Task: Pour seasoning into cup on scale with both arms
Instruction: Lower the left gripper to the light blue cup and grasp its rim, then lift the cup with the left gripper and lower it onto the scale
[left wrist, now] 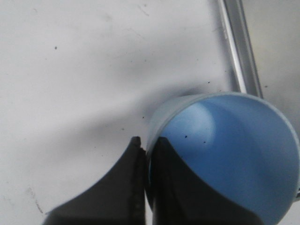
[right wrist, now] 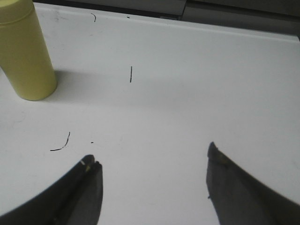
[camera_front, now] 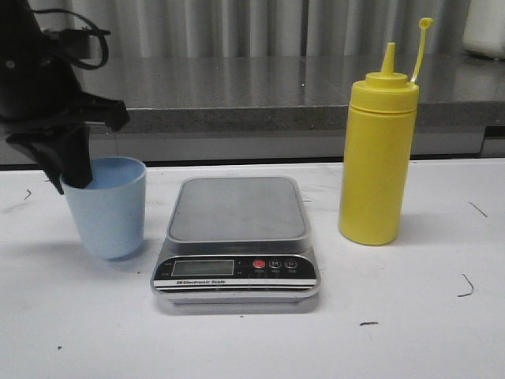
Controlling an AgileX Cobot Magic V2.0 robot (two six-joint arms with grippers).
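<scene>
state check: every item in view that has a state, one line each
cup: upright on the table left of the scale, empty, rim pinched by left gripper
scale: platform bare, LCD reading not legible
seasoning bottle: upright right of the scale, cap off nozzle, untouched
left gripper: shut on cup wall
right gripper: open, holding nothing

Even, diffuse overhead light keeps the front view moderately bright, with soft, faint shadows pooling on the white counter (camera_front: 410, 316) under the cup (camera_front: 110, 213) and around the seasoning (camera_front: 377, 158), and a dull sheen on the scale (camera_front: 237, 209) platform. The left wrist view is soft and out of focus, a broad grey shadow spreading from the cup across the counter. In the right wrist view the near pincer (right wrist: 152, 180) fingers are dark and blurred, while the counter looks washed out.
</scene>
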